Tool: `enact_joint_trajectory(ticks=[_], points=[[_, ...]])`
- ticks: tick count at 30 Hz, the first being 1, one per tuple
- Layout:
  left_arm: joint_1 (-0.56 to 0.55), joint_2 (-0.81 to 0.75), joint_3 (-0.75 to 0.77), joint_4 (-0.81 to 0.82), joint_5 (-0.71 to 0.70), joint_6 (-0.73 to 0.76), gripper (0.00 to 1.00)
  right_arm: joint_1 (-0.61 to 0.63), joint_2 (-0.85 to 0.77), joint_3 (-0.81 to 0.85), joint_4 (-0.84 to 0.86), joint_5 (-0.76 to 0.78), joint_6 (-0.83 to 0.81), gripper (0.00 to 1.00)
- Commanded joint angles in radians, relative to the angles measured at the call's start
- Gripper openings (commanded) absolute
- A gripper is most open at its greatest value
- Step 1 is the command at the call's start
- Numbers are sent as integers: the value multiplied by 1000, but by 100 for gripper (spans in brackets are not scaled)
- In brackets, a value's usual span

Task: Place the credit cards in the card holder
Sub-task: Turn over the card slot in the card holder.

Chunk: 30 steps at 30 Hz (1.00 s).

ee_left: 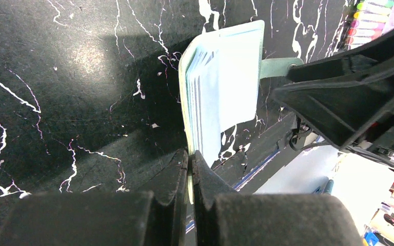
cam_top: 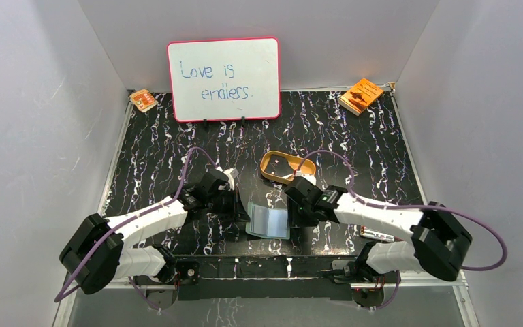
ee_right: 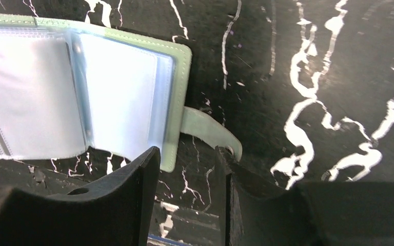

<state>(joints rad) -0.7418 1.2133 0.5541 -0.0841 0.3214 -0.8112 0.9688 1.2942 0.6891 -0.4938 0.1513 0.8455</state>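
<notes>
Top external, left gripper (cam_top: 244, 211) clamping card holder (cam_top: 270, 223), right gripper (cam_top: 293, 216) parted, tray (cam_top: 264, 167) behind.

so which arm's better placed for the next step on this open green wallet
Right, probably: the left gripper is shut on the edge of the sage-green bifold card holder, propping it open; the right gripper is open and empty by its strap.

Right wrist view: wallet (ee_right: 128, 97) cut off by the left edge, far cover out of frame.
Left wrist view: wallet's near edge hidden between the pinched fingers of the left gripper (ee_left: 190, 155).
Top view: what lies in the tan tray (cam_top: 265, 169) too small to tell; small item (cam_top: 376, 234) mostly covered by the right arm (cam_top: 381, 218).
</notes>
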Motion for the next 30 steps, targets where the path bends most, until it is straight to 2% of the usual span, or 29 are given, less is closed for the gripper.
enact_joint_trajectory(ticks=[1, 4, 7, 11, 14, 17, 24, 30], points=[[-2, -40, -5, -6, 10, 6, 0, -5, -107, 65, -147, 104, 14, 53], [-2, -38, -3, -5, 10, 6, 0, -4, -165, 146, -182, 108, -27, 53], [-1, -38, -6, -4, 8, 4, 0, -2, -212, 161, -25, -11, -95, 52], [-2, -41, -11, -3, 3, -2, 0, -2, -111, 186, 118, -177, -108, 49], [-2, -41, -11, -4, 4, -4, 0, 1, -33, 185, 219, -237, -85, 47], [-1, -41, -12, -8, 1, -2, 0, 0, 39, 165, 301, -257, -74, 46], [-1, -33, -39, -34, -50, 10, 0, 1, 188, 129, 328, -255, -68, 43], [-1, -17, -65, -47, -88, 5, 1, 0, 194, 94, 325, -246, -59, 42]])
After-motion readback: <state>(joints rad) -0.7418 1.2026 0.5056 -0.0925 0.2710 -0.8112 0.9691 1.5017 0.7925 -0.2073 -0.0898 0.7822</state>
